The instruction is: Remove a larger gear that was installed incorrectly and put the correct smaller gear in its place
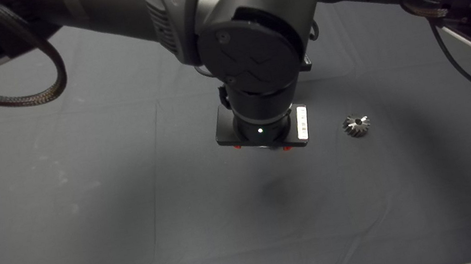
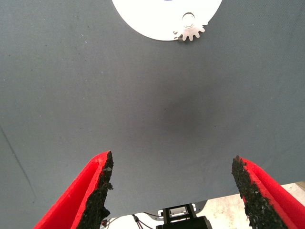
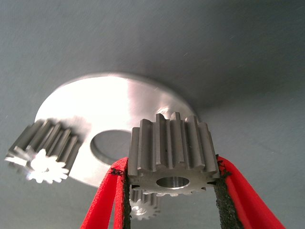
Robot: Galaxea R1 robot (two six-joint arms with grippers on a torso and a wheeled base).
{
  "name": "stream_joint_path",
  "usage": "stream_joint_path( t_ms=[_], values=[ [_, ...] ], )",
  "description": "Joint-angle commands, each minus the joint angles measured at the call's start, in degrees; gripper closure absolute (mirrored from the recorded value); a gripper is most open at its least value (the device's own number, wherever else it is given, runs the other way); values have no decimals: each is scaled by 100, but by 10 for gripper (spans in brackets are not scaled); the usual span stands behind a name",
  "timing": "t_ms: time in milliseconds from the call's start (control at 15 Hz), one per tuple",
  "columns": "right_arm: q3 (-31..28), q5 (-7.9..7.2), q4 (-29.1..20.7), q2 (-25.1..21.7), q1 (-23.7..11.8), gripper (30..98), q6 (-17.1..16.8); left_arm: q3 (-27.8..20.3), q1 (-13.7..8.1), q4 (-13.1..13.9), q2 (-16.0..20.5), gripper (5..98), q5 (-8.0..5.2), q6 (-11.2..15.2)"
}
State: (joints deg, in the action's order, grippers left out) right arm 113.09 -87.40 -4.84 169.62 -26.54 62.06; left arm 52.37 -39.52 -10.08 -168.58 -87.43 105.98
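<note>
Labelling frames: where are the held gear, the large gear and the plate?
Held gear (image 3: 170, 155), right wrist view, toothed side.
Large gear (image 1: 356, 125), head view, top face.
Plate (image 3: 116, 102), right wrist view, bare face.

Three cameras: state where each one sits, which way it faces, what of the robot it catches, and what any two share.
Head view: above the mat, looking down; both black arms cross the top, the larger gear lies to the right.
Left wrist view: on the left arm, facing the mat; left gripper open, disc beyond.
Right wrist view: on the right arm, close over the disc; right gripper clamps the smaller gear.
Shared: both wrist views show the disc with a silvery gear on it.
</note>
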Motion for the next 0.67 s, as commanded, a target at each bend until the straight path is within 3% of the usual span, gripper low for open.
stream_joint_path(
  t_ms=[0,400,600],
  values=[
    [-1193,-418,-280,-371,-704,934,499,-18,-47,-29,-22,401,-345,-7],
    [-1343,-418,-228,-504,-669,934,605,-9,-21,-29,-22,401,-345,-7],
    [-1190,-419,-210,-475,-385,934,579,-27,-12,-29,-22,401,-345,-7]
  ],
)
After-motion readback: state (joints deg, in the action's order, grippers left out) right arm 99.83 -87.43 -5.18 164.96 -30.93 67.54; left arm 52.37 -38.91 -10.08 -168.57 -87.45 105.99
